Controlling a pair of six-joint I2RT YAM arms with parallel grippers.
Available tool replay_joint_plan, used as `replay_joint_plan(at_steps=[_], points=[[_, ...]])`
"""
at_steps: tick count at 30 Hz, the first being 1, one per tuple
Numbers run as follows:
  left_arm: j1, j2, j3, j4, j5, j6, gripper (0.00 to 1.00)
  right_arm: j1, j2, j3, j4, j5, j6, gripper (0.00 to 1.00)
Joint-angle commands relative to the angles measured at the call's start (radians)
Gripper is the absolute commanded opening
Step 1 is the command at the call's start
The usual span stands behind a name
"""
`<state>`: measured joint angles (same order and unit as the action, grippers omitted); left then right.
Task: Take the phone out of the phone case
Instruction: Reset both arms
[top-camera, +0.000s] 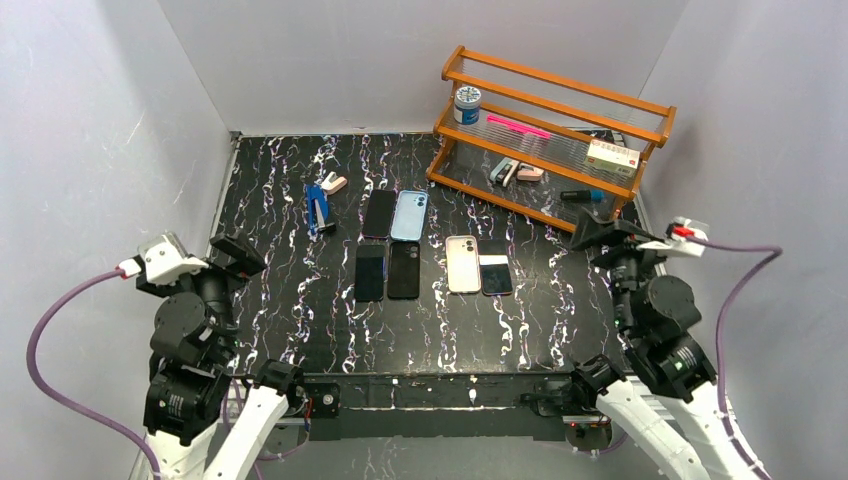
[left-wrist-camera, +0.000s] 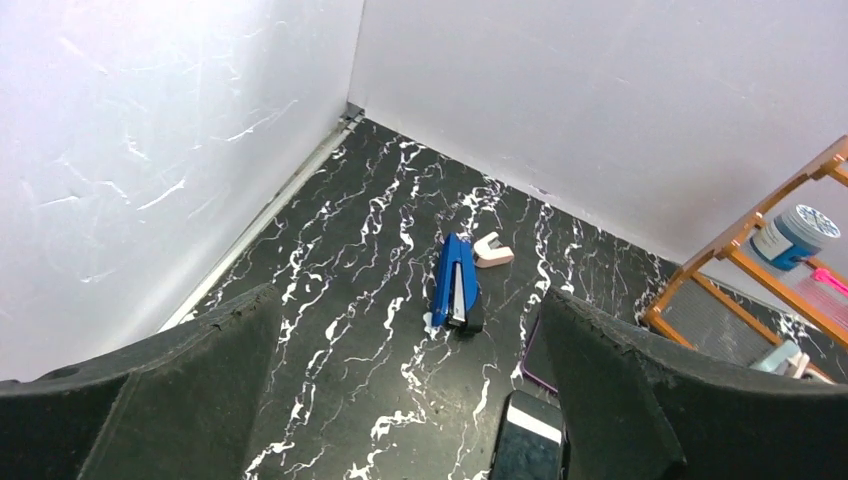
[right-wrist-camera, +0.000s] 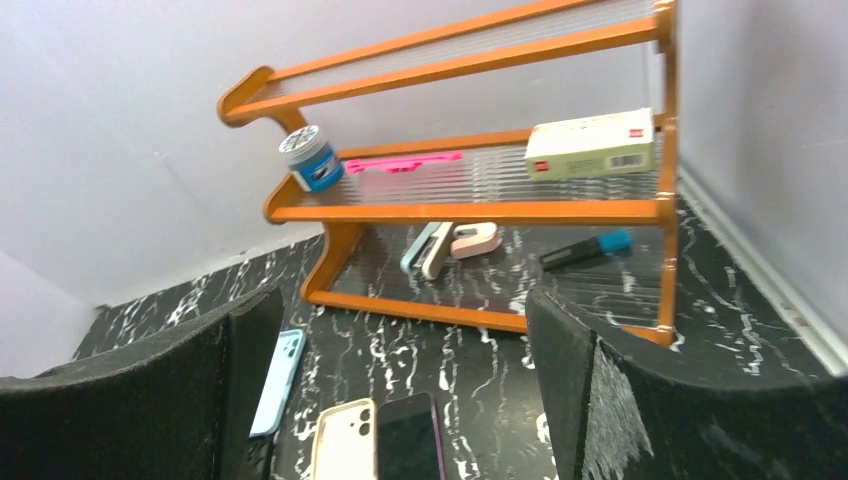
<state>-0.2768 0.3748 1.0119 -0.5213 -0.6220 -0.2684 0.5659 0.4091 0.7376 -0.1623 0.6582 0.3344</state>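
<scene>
Top cam overhead from behind, wrist cams low, fwd-facing, all share orange rack (top-camera: 540, 160).

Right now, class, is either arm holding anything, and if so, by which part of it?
Nothing is held. The left jaws and the right jaws both stand open and empty, away from the phones.
</scene>
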Motion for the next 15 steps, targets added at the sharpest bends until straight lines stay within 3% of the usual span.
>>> replay_joint_plan(at_steps=[1,15], points=[[0.006,-0.046,-0.045,0.041,-0.076,0.017,0.98,0.001,-0.107,-0.055,0.038,0.111,-0.083,0.99],[0.006,-0.05,-0.107,0.075,-0.047,0.004,0.98,0.0,-0.13,-0.085,0.059,0.136,-0.11,0.99]])
